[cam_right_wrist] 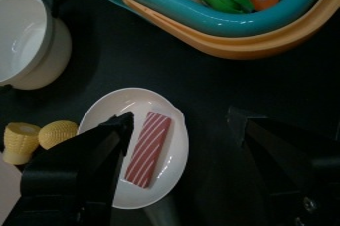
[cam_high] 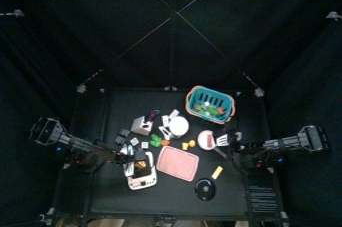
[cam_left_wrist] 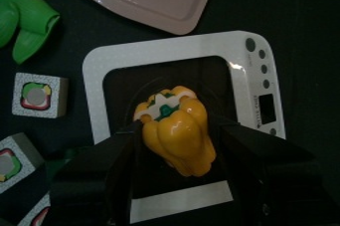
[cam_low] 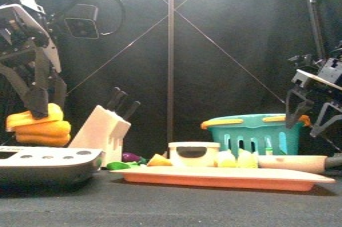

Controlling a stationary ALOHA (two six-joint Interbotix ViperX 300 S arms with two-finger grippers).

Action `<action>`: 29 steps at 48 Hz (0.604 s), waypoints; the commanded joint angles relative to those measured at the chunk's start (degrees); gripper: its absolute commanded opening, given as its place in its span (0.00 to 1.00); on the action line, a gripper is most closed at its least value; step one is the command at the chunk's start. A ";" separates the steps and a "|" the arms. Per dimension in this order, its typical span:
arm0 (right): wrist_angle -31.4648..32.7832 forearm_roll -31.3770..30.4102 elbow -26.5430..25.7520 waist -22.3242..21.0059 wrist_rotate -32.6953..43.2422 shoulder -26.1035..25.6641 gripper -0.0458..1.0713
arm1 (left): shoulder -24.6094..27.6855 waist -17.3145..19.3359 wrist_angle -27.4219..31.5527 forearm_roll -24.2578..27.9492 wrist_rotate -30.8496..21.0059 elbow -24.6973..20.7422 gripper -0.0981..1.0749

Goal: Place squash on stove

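Note:
The yellow squash [cam_left_wrist: 181, 132] sits between the jaws of my left gripper [cam_left_wrist: 180, 168], which is open. It rests on the black top of the white toy stove [cam_left_wrist: 109, 66]. In the front view the squash [cam_low: 38, 128] rests on the stove [cam_low: 48, 161] at the far left, under the left gripper [cam_low: 32, 89]. In the top view the stove [cam_high: 142, 178] lies at the front left of the table. My right gripper [cam_right_wrist: 186, 165] is open and empty above a white plate [cam_right_wrist: 113, 120] with a red strip on it.
A teal basket [cam_high: 210, 101] of toy food stands at the back right. A pink tray [cam_high: 177, 161] lies mid-table and a white pot [cam_high: 175, 126] behind it. A white knife block [cam_low: 100, 131] stands beside the stove. A green toy [cam_left_wrist: 27, 26] lies near the stove.

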 commanded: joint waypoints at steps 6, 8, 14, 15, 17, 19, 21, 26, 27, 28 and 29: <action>0.18 -0.18 -0.53 -0.53 -0.09 0.09 0.97 | -0.44 0.00 -0.88 0.18 0.00 -0.09 0.78; 0.18 -0.18 -0.44 -0.62 -0.09 0.09 0.97 | -0.44 0.00 -0.88 0.09 0.00 0.09 0.78; 0.18 -0.18 -0.35 -0.97 -0.18 0.09 0.97 | -0.44 0.09 -1.23 -0.18 -0.09 0.18 0.79; 0.18 -0.18 -0.26 -0.97 -0.18 0.09 0.97 | -0.44 0.18 -1.41 -0.26 -0.09 0.18 0.79; 0.18 -0.18 -0.26 -0.97 -0.18 0.00 0.97 | -0.53 0.26 -1.67 -0.62 -0.09 0.18 0.79; 0.18 -0.18 -0.26 -0.97 -0.18 0.09 0.97 | -0.53 0.53 -2.02 -1.05 0.00 0.26 0.79; 0.18 -0.18 -0.26 -0.97 -0.18 0.09 0.97 | -0.53 0.70 -2.37 -1.49 0.00 0.26 0.79; 0.18 -0.18 -0.35 -0.97 -0.18 0.00 0.97 | -0.53 0.79 -3.25 -2.20 0.00 0.35 0.83; 0.18 -0.18 -0.35 -0.97 -0.18 0.09 0.97 | -0.53 0.79 -3.34 -2.29 0.00 0.35 0.84; 0.18 -0.18 -0.35 -0.97 -0.18 0.00 0.97 | -0.53 0.79 -3.43 -2.37 -0.09 0.35 0.85; 0.18 -0.18 -0.35 -0.97 -0.18 0.09 0.97 | -0.53 0.79 -3.43 -2.46 -0.09 0.35 0.86</action>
